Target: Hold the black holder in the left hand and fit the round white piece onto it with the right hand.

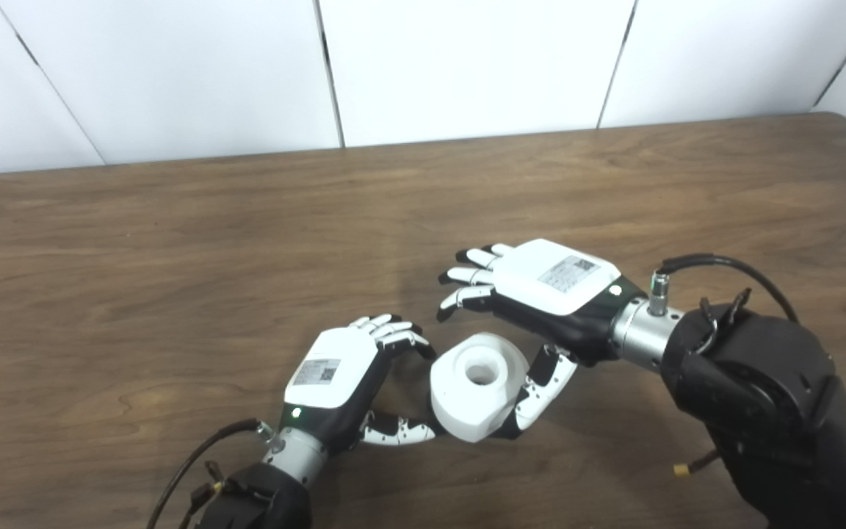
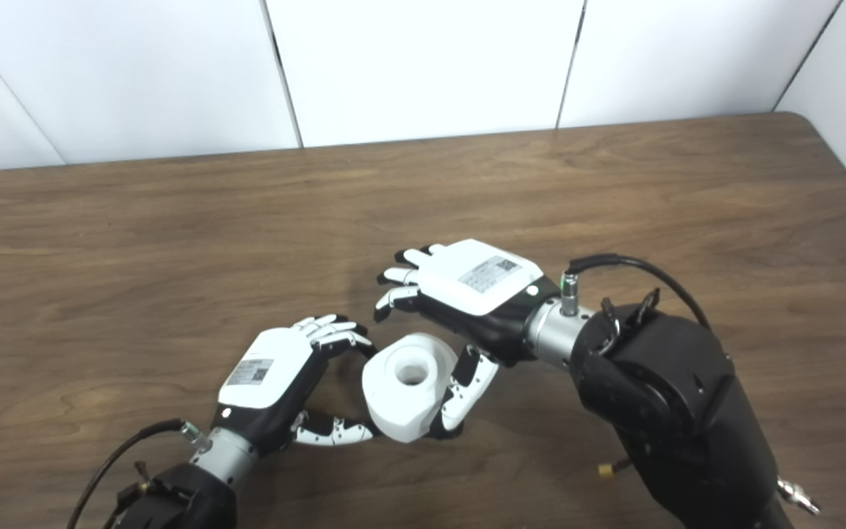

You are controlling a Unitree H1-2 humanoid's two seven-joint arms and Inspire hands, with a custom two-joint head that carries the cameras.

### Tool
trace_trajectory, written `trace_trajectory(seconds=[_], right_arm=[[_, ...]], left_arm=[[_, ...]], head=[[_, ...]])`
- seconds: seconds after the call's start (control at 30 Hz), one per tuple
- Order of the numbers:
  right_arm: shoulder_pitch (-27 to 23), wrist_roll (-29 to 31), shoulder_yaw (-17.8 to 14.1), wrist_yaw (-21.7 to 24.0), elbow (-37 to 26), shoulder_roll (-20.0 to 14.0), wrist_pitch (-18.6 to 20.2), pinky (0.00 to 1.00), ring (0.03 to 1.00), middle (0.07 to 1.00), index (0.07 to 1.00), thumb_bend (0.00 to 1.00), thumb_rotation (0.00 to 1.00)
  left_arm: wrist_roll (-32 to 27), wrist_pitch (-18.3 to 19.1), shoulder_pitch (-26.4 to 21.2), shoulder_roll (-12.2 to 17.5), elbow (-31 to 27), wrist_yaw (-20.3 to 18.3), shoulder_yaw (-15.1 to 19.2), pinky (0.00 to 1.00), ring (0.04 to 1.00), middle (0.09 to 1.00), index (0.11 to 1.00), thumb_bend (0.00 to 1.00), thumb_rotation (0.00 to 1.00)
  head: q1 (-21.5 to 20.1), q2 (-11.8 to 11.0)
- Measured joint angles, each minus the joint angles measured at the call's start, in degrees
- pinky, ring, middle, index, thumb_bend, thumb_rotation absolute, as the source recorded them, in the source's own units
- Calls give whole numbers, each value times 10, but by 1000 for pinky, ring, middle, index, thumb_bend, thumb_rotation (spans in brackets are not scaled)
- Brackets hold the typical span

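Round white plastic piece [image 1: 476,395] with a centre hole sits on the near middle of the brown wooden surface [image 1: 173,279]. Left hand [image 1: 342,382] curls around its left side, thumb touching. Right hand [image 1: 533,294], fingers spread, thumb against its right side. Both views agree; both show a little of the black holder.

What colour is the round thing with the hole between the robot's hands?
White. The round plastic piece shows best in the left eye view.
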Motion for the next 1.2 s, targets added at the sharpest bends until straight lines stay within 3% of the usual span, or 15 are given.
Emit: trace_trajectory(seconds=[0.13, 0.47, 0.63, 0.8, 0.97, 1.1, 1.2], right_arm=[[-3, 0, -2, 0, 1, 2, 0, 1000, 1000, 954, 819, 1000, 402], [-8, 0, -6, 0, 5, 7, 2, 1000, 1000, 953, 804, 1000, 402], [-8, 0, -8, 0, 6, 8, 2, 1000, 1000, 949, 803, 1000, 397], [-7, 2, -15, -2, 7, 12, 3, 1000, 1000, 946, 803, 1000, 388], [-7, 14, -27, -1, 7, 9, 11, 1000, 1000, 962, 832, 1000, 426], [-13, 32, -35, 18, 7, -6, 31, 1000, 1000, 976, 863, 1000, 455], [-28, 38, -41, 23, 7, -24, 44, 1000, 1000, 983, 886, 1000, 450]], left_arm=[[-26, 7, -4, 2, -13, -28, 13, 881, 891, 841, 705, 904, 151], [-104, 109, -20, 39, -108, -173, 56, 824, 880, 838, 736, 952, 126], [-117, 166, -36, 73, -156, -241, 71, 773, 875, 840, 761, 969, 115], [-135, 184, -42, 92, -174, -281, 110, 769, 868, 834, 759, 983, 115], [-150, 199, -30, 92, -180, -287, 169, 775, 866, 841, 772, 989, 91], [-186, 199, -10, 92, -180, -258, 196, 760, 845, 840, 792, 996, 105], [-203, 199, 5, 92, -180, -245, 213, 811, 871, 853, 810, 974, 119]], head=[[3, 0], [11, -3], [17, -4], [21, -5], [23, -5], [25, -6], [26, -7]])
